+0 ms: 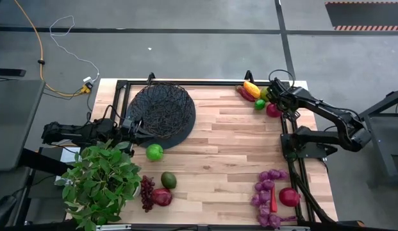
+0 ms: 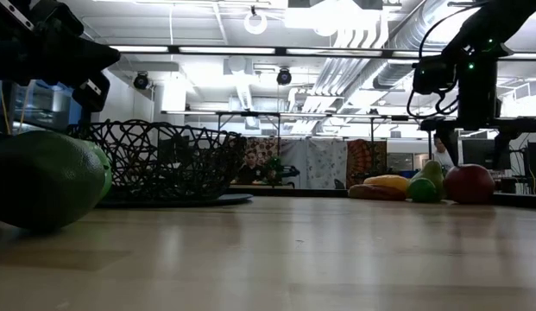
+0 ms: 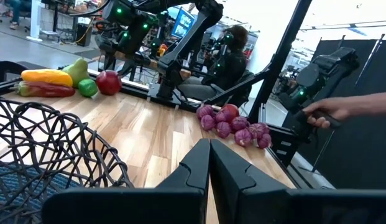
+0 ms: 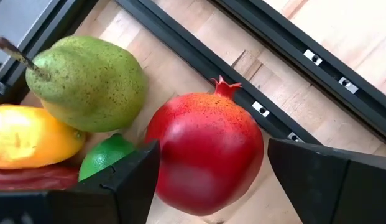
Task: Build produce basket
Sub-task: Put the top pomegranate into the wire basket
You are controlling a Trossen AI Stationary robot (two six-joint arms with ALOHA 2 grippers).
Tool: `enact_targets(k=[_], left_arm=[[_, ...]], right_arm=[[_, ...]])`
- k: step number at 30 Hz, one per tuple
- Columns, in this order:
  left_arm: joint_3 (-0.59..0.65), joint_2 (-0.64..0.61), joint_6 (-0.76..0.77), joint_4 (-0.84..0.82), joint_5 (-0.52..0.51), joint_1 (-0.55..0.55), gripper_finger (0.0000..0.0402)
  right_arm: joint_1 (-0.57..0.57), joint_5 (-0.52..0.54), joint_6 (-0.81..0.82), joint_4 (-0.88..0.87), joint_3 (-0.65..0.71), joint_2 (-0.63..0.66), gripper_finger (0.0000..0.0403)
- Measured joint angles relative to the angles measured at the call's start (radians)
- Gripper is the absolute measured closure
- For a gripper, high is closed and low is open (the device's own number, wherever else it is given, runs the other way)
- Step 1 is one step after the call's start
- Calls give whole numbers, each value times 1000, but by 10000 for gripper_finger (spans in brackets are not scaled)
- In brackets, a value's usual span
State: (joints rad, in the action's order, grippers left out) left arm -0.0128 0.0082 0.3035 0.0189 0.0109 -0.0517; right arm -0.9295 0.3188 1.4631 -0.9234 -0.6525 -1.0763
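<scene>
We are in a robotics lab set up in an industrial hall. Overhead in the low view we see exposed silver ducts (image 2: 397, 52), pipes and strip lights under a bare ceiling, with patterned cloth hangings (image 2: 324, 164) on the far wall at 12 o'clock. A person (image 2: 247, 168) sits at a desk back there. The left wrist view shows a seated person (image 3: 233, 59) among monitors (image 3: 180, 22), and at 3 o'clock a hand (image 3: 332, 112) gripping a control arm. From above, we see a grey concrete floor (image 1: 205, 54), a yellow cable (image 1: 41, 58) and a black-framed wooden table (image 1: 231, 147).
</scene>
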Motion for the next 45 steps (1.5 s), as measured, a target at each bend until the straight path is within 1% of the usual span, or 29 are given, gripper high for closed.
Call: enact_targets(k=[12,21,25,30,36,45], left_arm=[[0,0,0,0,0,0,401],[0,0,0,0,0,0,401],[0,0,0,0,0,0,401],[0,0,0,0,0,0,401],[0,0,0,0,0,0,401],[0,0,0,0,0,0,401]], right_arm=[[0,-29,-6,5,0,0,124],[0,-31,-6,9,0,0,122],[0,-33,-49,19,0,0,106],[0,-34,-76,16,0,0,68],[0,-37,-46,18,0,0,23],[0,-47,-98,23,0,0,15]])
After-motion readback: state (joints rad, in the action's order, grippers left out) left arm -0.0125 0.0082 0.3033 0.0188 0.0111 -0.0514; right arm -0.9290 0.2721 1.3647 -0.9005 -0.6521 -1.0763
